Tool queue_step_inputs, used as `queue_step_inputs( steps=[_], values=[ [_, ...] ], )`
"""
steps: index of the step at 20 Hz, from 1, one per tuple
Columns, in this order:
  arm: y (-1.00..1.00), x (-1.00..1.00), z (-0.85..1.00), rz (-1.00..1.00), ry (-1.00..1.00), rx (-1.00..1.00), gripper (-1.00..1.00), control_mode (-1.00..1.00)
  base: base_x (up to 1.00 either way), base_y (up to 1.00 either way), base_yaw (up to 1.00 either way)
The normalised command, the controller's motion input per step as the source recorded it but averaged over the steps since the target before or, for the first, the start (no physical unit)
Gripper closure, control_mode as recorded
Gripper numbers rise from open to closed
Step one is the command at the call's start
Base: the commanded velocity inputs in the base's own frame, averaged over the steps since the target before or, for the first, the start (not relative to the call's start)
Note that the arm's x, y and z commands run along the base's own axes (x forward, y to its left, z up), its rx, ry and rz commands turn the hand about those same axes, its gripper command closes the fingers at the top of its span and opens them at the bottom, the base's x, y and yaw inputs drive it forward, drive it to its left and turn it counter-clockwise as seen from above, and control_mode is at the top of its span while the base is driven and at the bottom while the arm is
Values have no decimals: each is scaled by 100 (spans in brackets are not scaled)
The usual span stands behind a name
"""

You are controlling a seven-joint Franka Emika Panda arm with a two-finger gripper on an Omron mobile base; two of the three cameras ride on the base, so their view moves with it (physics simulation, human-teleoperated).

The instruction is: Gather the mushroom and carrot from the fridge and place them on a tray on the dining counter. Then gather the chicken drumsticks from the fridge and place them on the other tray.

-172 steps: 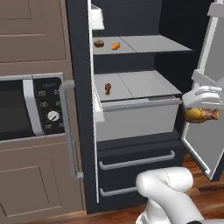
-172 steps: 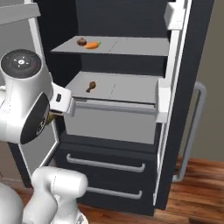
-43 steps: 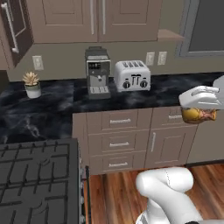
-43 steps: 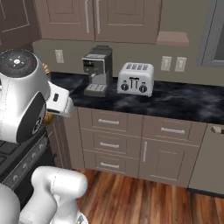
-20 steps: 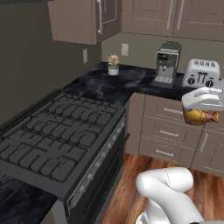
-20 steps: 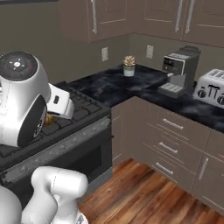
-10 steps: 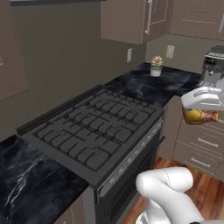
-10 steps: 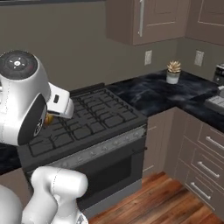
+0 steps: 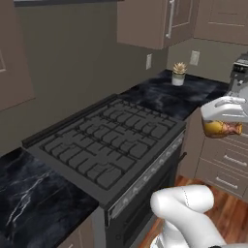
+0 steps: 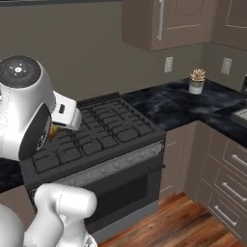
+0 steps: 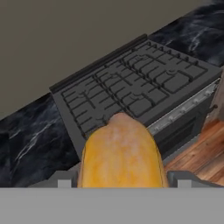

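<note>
Base has swung on since half a second ago: stove (image 9: 109, 145) now centre, potted plant (image 9: 178, 74) at 1 o'clock, so the camera moved, not the things. Gripper (image 9: 222, 127) is clamped on a chicken drumstick (image 11: 121, 158), carried high at 3 o'clock in left base view, probably to clear the black table (image 10: 181, 107) in transit. Dining counter and tray not reached yet.
</note>
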Motion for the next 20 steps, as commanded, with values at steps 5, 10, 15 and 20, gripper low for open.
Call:
queue_step_inputs(
  steps=[5, 10, 15, 20],
  values=[
    [0, 0, 0, 0, 0, 0, 100, 100, 12, -100, 13],
    [0, 0, 0, 0, 0, 0, 100, 100, -79, -9, 10],
    [0, 0, 0, 0, 0, 0, 100, 100, -72, 89, 11],
    [0, 0, 0, 0, 0, 0, 100, 100, -24, 100, 15]
  ],
)
